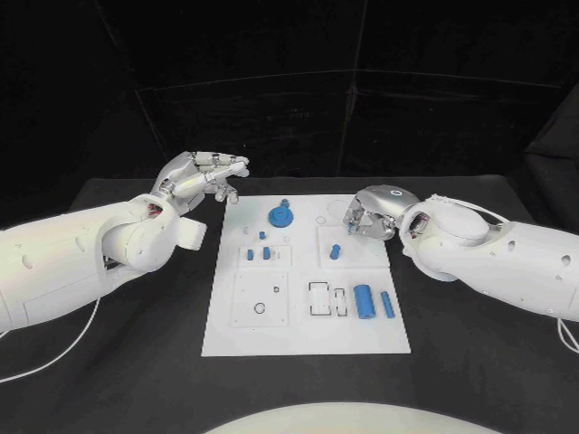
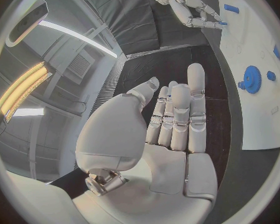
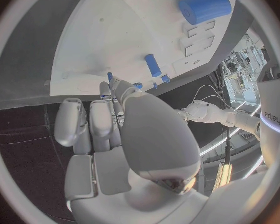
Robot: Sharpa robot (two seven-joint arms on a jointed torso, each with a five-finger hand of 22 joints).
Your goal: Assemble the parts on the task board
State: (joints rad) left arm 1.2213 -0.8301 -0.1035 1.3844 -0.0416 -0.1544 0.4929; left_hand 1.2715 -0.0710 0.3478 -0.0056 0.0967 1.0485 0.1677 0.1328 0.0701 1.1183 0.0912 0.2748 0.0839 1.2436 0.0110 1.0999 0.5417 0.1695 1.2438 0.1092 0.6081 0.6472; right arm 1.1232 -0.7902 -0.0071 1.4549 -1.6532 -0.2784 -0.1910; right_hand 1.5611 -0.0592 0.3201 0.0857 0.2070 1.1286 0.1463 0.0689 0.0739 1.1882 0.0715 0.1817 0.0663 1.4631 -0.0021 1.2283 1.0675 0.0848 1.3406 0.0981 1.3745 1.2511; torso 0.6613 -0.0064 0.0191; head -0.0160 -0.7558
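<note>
Your right hand (image 1: 371,215) is the one in play. It sits over the upper right part of the task board (image 1: 238,339), fingers bunched and pointing down at the board. In the right wrist view its fingertips (image 3: 110,79) come down on a small blue part (image 3: 109,76); whether they pinch it or just touch it, you cannot tell from here.

Small blue peg (image 1: 336,252) lies just at 7 o'clock from that hand, close by. Blue cylinder (image 1: 363,300) and thin blue pin (image 1: 386,304) lie further off at 6 o'clock, side by side, both with long axis running 12 to 6. The right hand is clearly nearer to all three.

Your left hand (image 1: 205,176) is off the board's upper left corner, raised, fingers together and straight, holding nothing. Blue gear (image 1: 280,215) lies at 4 o'clock from it, roughly midway between the two hands. Two short blue pegs (image 1: 256,254) sit at 6 o'clock from the gear.

Likely next move belongs to the right hand, carrying the small blue part left and toward the front of the board.
</note>
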